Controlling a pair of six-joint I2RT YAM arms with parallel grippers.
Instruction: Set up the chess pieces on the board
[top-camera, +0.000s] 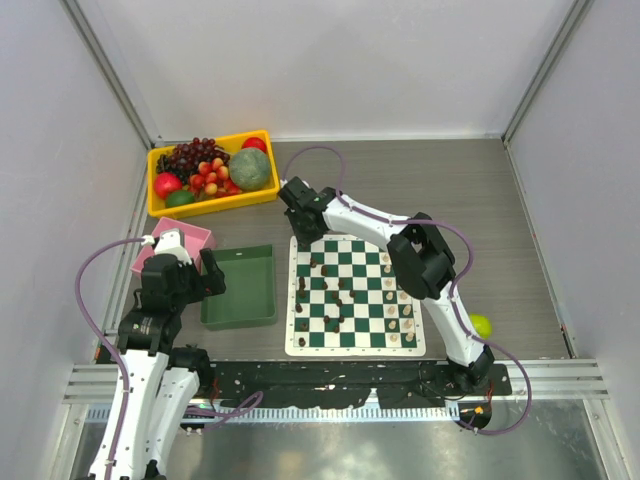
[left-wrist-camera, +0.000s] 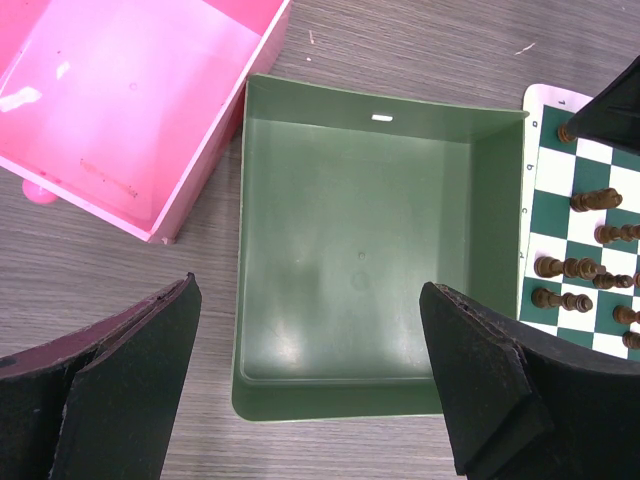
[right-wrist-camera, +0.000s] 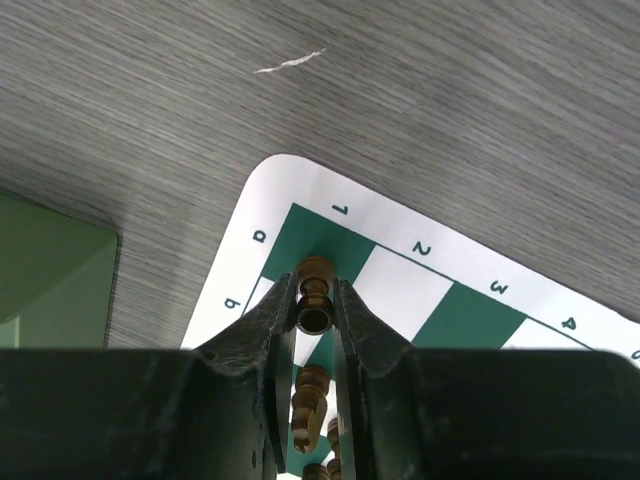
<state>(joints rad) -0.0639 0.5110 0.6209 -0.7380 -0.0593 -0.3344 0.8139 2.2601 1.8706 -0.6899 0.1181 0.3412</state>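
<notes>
The right gripper is pinching 1 dark brown chess piece between its fingers. The fingers are pressing in tight, 1 on each side of the piece. In the right wrist view, the piece is hanging over the corner of the board, at the dark green square by the marks "1" and "a". I cannot tell if the piece is touching the board.

In the top view, the right gripper is reaching over the upper left corner of the board. The board is lying flat on the grey surface in the middle of the frame. More dark pieces are standing here and there on its left and middle squares. The cream pieces are standing lined up near its right edge.

The left gripper is holding nothing. Its fingers are spreading wide apart over the green tray. A pink tray is sitting in the upper left of the left wrist view, just beside the green tray.

A yellow bin is holding fruit in the upper left of the top view. A small yellow-green ball is lying on the surface, at the right of the board.
</notes>
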